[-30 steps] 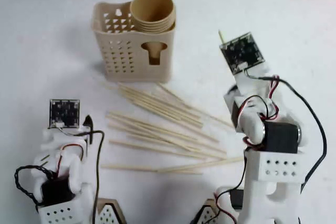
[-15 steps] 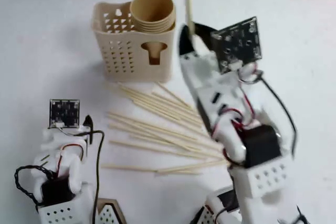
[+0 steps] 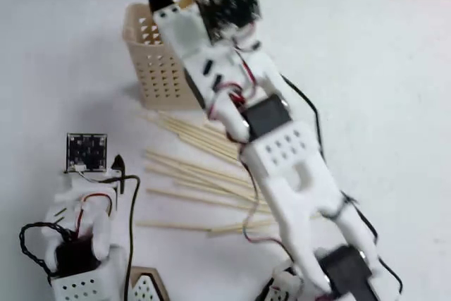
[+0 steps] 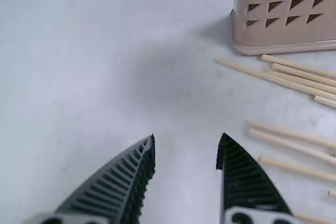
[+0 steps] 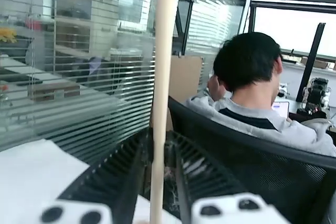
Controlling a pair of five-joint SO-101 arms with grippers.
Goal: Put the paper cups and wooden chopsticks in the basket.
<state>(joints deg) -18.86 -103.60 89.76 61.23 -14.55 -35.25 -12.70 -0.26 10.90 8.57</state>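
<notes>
Right tool (image 5: 157, 148) pinched on one upright chopstick (image 5: 161, 51), above basket (image 3: 151, 68) near bench (image 3: 394, 68) far edge. Left tool (image 4: 186, 150) gaping, empty, toward near-left corner. Loose chopsticks (image 3: 204, 174) mid-bench. Risk: stick slips or tilts, strikes rim, drops outside; arm (image 3: 282, 153) nudges basket over.

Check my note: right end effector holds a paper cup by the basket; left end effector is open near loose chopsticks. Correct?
One error: the right end effector is shut on a wooden chopstick, not a paper cup, as the right wrist view shows. The rest stands.
</notes>
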